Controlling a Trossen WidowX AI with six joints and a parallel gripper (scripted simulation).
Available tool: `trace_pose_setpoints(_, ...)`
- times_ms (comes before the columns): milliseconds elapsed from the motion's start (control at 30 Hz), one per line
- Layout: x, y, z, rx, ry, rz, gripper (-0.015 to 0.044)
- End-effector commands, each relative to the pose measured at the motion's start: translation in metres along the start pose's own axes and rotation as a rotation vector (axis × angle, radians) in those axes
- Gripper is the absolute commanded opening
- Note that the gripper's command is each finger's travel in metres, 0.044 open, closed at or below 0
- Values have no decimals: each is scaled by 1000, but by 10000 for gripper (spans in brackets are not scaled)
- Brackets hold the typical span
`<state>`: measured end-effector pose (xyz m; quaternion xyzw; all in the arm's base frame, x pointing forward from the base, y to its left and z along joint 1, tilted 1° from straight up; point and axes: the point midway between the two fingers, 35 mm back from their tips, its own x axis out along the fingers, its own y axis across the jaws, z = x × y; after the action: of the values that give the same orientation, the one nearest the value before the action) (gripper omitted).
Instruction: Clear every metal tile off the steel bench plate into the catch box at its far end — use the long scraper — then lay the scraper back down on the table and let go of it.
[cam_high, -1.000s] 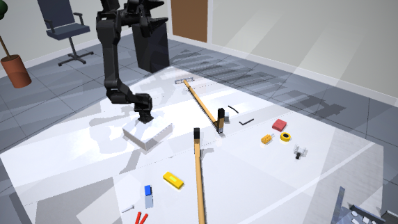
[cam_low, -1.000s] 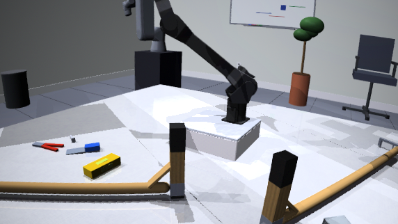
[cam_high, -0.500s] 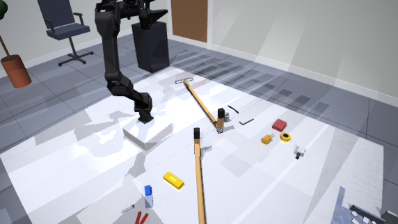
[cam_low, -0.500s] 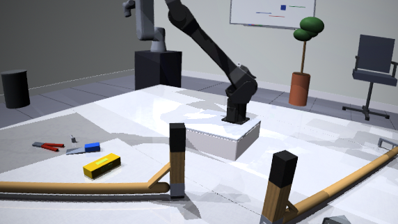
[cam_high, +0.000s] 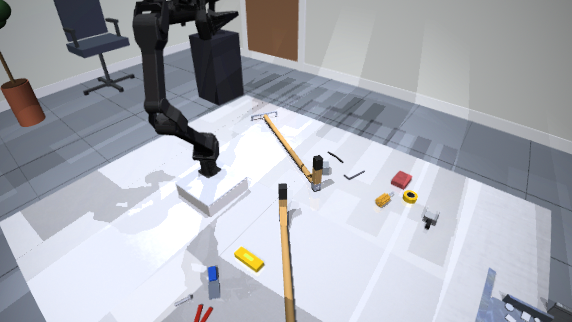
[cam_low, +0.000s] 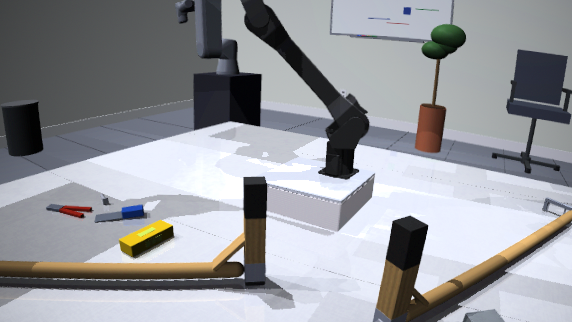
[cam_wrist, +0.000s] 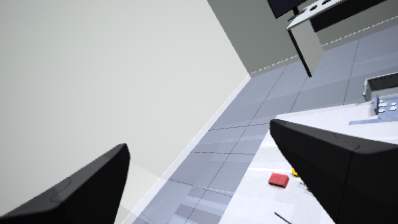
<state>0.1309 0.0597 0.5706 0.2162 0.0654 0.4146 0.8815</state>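
My gripper (cam_wrist: 200, 137) (cam_high: 226, 20) is open and empty, high above the table and far from the tools. One long wooden-handled tool (cam_high: 286, 250) (cam_low: 125, 269) has an upright black-topped grip; its far end is out of view. Another long wooden-handled tool (cam_high: 287, 145) (cam_low: 492, 267) has a similar upright grip and a thin open-frame head (cam_high: 264, 116) (cam_low: 555, 203). The blue-grey bench plate (cam_high: 487, 295) is cut off at lower right in the top view. Several pale tiles (cam_high: 509, 307) (cam_wrist: 393, 106) lie on it. The catch box (cam_wrist: 382, 82) is partly visible at its end.
A yellow block (cam_high: 249, 259) (cam_low: 146, 238), a blue-handled blade (cam_high: 213, 281) and red-handled pliers (cam_low: 70, 210) lie near the first tool. A red block (cam_high: 401, 179) (cam_wrist: 278, 180), a yellow ring (cam_high: 410, 196), an orange-handled item (cam_high: 383, 200) and a small clamp (cam_high: 430, 217) lie toward the plate.
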Motion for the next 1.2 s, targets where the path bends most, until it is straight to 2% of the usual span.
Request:
trace_pose_setpoints(0,-2,1,-2,-29,-13,-27,440)
trace_pose_setpoints(1167,-7,-7,-18,-176,-87,-256,440)
